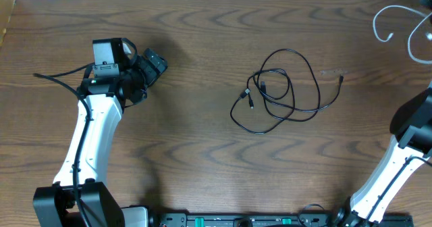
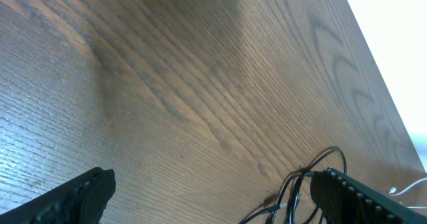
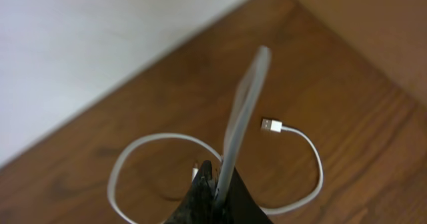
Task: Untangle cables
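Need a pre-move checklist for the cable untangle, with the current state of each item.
1. Right pincer gripping the white cable: ok, shut on it.
2. White cable apart from the black cable: ok, overhead shows white at the far right corner and black mid-table.
3. Left pincer open and empty: ok.
4. Black cable free of its own loops: not ok, several loops overlap.
5. White USB plug free: ok, it hangs loose in the air.

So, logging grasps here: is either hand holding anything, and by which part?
The right hand pinches the white cable on its cord, away from the plug; the left hand holds nothing.
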Robot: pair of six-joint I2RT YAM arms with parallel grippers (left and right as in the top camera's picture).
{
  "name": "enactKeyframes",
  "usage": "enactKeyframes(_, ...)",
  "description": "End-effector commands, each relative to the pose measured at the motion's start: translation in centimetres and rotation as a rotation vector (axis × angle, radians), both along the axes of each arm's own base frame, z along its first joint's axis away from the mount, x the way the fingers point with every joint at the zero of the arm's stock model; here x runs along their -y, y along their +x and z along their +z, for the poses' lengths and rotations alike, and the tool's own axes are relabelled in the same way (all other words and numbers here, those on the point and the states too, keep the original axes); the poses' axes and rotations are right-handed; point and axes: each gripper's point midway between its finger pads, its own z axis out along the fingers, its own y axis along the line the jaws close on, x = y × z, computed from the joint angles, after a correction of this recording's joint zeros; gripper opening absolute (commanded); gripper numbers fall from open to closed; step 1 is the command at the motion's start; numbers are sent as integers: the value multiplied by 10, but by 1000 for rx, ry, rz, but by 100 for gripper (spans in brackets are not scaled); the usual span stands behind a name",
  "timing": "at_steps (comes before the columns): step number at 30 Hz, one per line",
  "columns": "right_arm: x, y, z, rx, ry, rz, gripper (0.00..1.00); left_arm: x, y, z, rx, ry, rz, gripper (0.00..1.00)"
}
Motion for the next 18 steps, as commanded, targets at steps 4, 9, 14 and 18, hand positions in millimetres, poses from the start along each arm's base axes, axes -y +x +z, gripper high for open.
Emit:
enactKeyframes(4, 31, -5, -3, 35, -7, -64, 12, -3, 2, 2, 7, 22, 1, 98)
enactKeyframes(9, 16, 3, 13, 101, 63, 30, 99, -3, 2, 2, 7, 22, 1, 98)
enactKeyframes(14, -29, -3, 41, 114, 151, 132, 99, -3, 2, 2, 7, 22, 1, 99)
enactKeyframes(18, -99, -23, 68, 67, 260, 269, 99, -3, 2, 2, 7, 22, 1, 99)
